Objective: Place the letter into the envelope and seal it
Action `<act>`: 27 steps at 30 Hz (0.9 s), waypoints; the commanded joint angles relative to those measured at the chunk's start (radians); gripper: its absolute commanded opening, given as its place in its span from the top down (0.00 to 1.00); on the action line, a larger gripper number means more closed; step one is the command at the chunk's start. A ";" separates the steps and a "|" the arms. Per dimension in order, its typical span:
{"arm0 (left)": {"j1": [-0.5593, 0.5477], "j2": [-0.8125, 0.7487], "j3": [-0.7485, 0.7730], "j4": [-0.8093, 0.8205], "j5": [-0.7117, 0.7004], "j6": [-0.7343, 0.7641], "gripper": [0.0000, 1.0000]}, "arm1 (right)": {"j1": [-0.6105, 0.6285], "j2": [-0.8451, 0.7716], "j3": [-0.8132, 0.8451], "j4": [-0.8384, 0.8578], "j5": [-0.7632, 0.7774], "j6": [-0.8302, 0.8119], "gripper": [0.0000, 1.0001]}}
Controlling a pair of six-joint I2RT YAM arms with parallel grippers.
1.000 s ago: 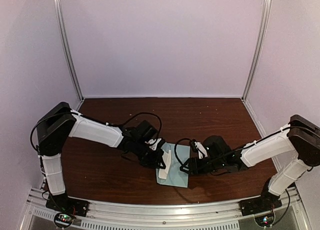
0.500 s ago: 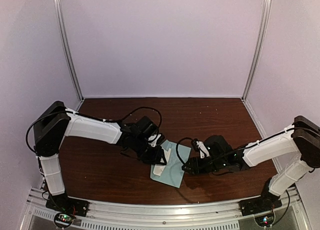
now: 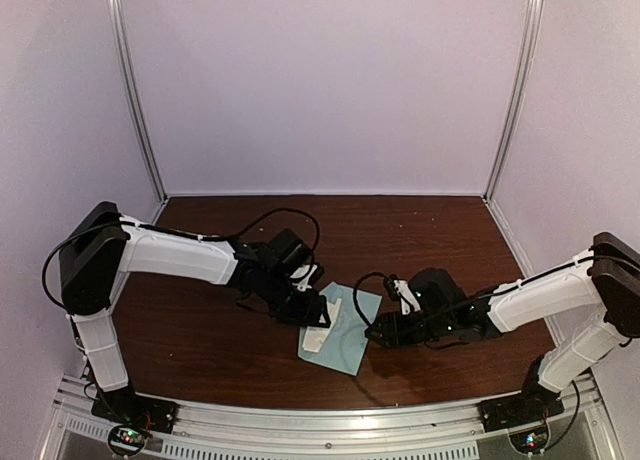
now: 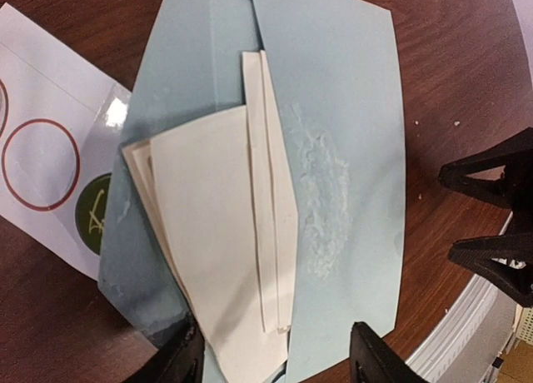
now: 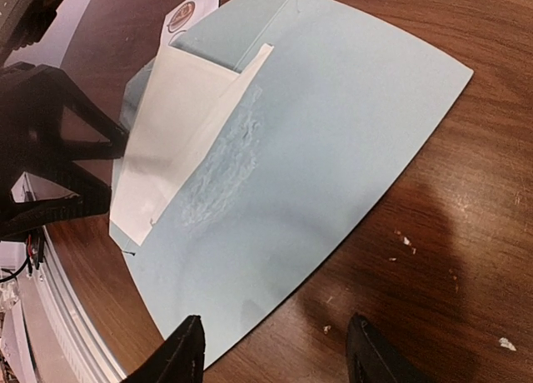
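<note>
Envelope (image 3: 345, 325): pale teal, lying flat on the dark brown counter (image 3: 420, 240), in front of and between the two arms, turned at a slant in the top view. Its surface bows a little in the right wrist view.

Letter (image 4: 212, 233): folded cream paper on top of the envelope. One end sits toward the envelope's pocket; the other lies just inside the envelope's edge on the left arm's side. How far it is tucked in cannot be told.

Scuffed patch (image 4: 325, 200): rough, whitish, on the envelope's face just beside the letter.

Sticker sheet (image 4: 42, 150): white, with red rings and a green round sticker. It pokes out from under the envelope's edge on the side away from the right arm.

Left fingers (image 4: 187, 362): spread well apart, low over the envelope's edge near the letter's end. The letter's end lies in the gap, close to one fingertip. Nothing is gripped.

Right fingers (image 5: 375, 354): also spread apart, at the opposite side of the envelope. The envelope's near edge reaches into the gap between the tips. Nothing is pinched; whether a tip touches the paper cannot be told.

The two sets of fingers face each other across the envelope.
</note>
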 commanded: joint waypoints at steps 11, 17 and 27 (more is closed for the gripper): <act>-0.004 0.038 0.058 -0.025 -0.100 0.073 0.54 | 0.006 0.044 0.023 0.053 0.014 0.028 0.43; -0.004 0.053 0.061 -0.024 -0.122 0.090 0.60 | 0.006 0.068 0.031 0.055 0.024 0.027 0.44; -0.004 0.071 0.071 -0.050 -0.190 0.113 0.62 | 0.005 0.108 0.050 0.062 0.028 0.033 0.48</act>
